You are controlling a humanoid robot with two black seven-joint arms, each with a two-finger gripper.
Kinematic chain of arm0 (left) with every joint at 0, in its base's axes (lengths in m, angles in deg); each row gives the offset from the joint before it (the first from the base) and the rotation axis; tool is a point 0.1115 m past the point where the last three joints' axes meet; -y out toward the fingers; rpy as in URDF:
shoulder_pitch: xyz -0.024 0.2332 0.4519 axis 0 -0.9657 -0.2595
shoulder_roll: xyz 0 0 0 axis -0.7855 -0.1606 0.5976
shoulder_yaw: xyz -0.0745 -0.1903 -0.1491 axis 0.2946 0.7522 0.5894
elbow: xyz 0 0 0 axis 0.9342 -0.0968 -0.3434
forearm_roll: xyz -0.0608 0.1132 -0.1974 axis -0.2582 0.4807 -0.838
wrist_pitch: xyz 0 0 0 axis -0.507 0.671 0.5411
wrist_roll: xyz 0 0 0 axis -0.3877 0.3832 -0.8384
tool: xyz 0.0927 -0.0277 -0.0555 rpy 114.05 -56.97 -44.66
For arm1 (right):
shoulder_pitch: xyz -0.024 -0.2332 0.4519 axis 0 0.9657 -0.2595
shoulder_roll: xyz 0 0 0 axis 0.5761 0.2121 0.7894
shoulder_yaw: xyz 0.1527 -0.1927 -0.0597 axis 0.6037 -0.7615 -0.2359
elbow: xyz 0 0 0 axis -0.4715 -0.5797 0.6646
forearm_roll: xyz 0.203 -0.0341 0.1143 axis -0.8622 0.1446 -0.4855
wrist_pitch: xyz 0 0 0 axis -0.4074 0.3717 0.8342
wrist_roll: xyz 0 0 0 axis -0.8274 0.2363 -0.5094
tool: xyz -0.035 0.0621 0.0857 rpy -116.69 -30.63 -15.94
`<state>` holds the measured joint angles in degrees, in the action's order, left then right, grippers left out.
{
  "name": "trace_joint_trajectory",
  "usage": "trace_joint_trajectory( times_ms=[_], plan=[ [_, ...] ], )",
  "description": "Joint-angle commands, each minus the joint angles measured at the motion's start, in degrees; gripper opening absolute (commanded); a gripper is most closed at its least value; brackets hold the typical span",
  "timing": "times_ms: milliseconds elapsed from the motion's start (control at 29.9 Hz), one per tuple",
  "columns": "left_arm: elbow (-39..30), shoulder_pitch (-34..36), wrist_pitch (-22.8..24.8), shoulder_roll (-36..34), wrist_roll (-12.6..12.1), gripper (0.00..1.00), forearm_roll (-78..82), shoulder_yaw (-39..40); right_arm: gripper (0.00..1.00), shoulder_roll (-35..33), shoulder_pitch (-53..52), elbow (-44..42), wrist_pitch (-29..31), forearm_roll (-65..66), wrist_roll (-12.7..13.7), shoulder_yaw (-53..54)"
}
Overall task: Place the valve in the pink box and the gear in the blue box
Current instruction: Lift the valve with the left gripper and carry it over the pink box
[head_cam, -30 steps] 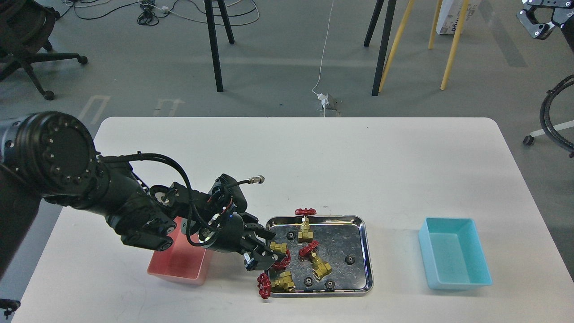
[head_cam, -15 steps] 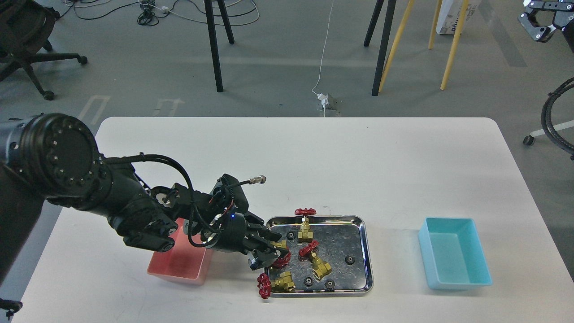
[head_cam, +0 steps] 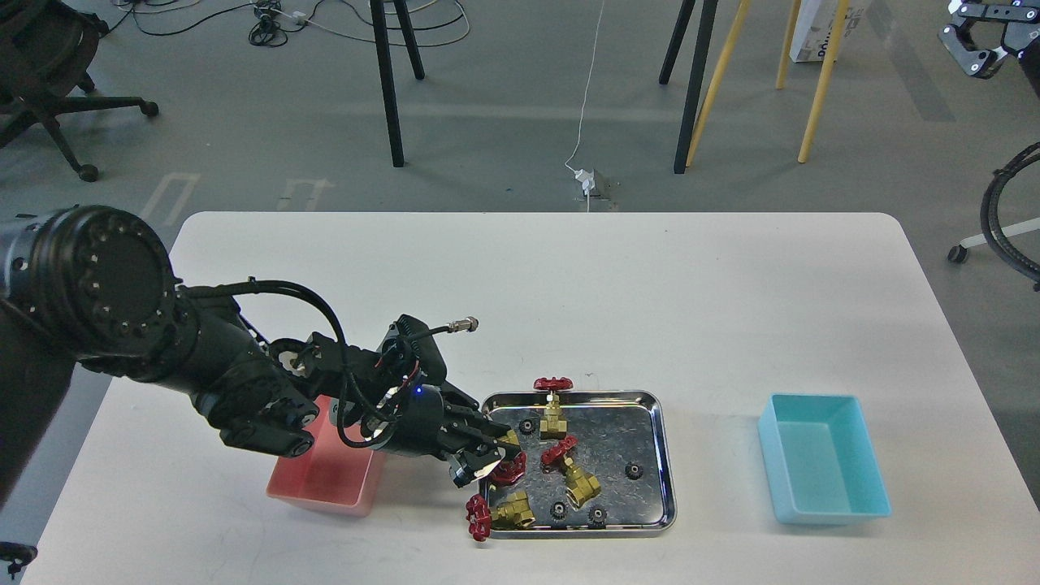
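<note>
Left pincer [head_cam: 488, 457] clenching on the valve [head_cam: 509, 465] at the steel tray's [head_cam: 662, 455] left edge. Pink box [head_cam: 325, 479] sitting on the worktop [head_cam: 569, 301] just left; blue box [head_cam: 821, 459] lying well right

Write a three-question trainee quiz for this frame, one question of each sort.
1. True or false: the pink box lies left of the steel tray.
2. How many valves are visible? A) two B) four C) six
3. Fill in: the left claw is at a valve near the tray's ____ edge.

Key: 1 true; 2 B; 3 left.
</note>
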<state>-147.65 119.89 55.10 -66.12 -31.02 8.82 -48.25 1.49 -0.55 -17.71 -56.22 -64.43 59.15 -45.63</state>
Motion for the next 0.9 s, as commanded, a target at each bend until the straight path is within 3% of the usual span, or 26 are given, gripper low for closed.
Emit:
trace_joint_trajectory(
  times_ms=[0,234,401,601,869],
  plan=[
    [-0.6,0.6,-0.1,-1.3,0.0,0.21,0.1,0.5,0.99,-0.1,0.0,0.0,0.0,0.0,0.0,0.0],
    [-6.8,6.0,-0.1,-7.1,0.0,0.21,0.4,3.5,0.99,0.5,-0.8,-0.2,0.0,0.0,0.0,0.7],
    [-10.6,11.4,-0.1,-12.4,0.0,0.21,0.9,4.1,0.99,0.9,-7.5,0.0,0.0,0.0,0.1,1.2],
    [-15.8,16.0,-0.6,-22.0,0.0,0.21,4.3,3.4,0.99,2.1,-13.5,0.2,0.0,0.0,0.5,-0.2],
    [-19.1,15.4,-0.9,-37.7,0.0,0.21,15.4,3.1,0.99,2.4,-12.5,0.3,0.0,0.0,0.5,-0.7]
  ],
)
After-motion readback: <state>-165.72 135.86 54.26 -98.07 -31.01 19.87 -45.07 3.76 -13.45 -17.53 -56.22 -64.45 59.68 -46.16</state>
